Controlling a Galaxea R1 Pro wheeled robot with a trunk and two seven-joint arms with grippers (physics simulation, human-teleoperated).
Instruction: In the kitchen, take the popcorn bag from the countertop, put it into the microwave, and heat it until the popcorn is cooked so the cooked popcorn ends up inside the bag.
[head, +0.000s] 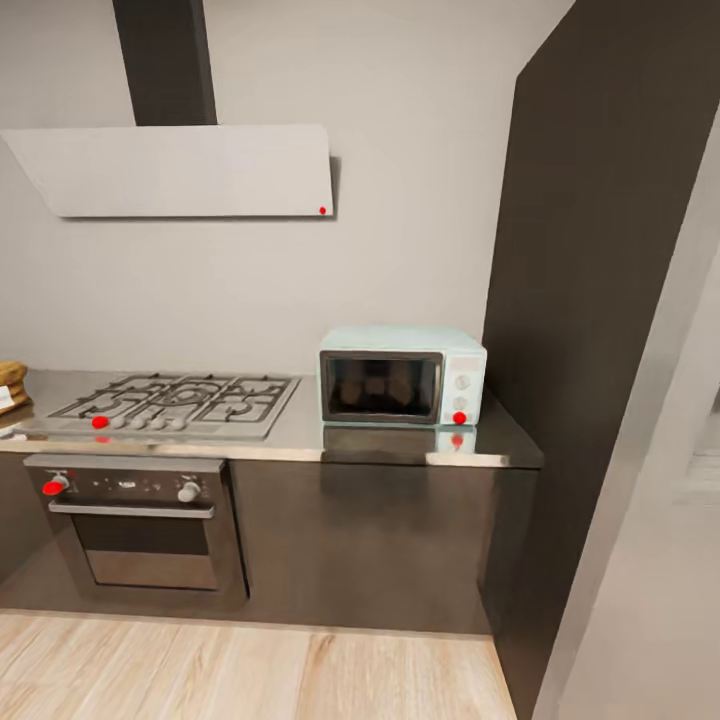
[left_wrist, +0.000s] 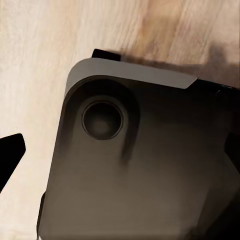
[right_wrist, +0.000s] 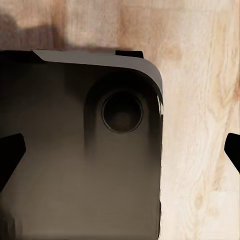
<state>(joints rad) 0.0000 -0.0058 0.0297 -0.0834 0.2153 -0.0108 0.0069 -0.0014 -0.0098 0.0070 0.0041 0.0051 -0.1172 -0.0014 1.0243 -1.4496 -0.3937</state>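
Your right gripper (right_wrist: 120, 150) hangs with fingertips spread wide, empty, over the robot's dark base (right_wrist: 75, 150) and the wood floor (right_wrist: 200, 100). The left gripper (left_wrist: 120, 160) shows both fingertips, spread wide and empty. The bag (head: 10, 385) sits at the left end of the counter (head: 300, 435), cut by the frame edge, well apart from the microwave (head: 402, 375). Likely light and soft: grasp the rolled rim.

We can barely see the bag (head: 10, 385), it's chopped off by the left edge on the countertop (head: 300, 440). Microwave (head: 402, 375) knobs are too tiny to read. Both wrist views just catch dark fingertips (right_wrist: 11, 155) cut off at the sides.
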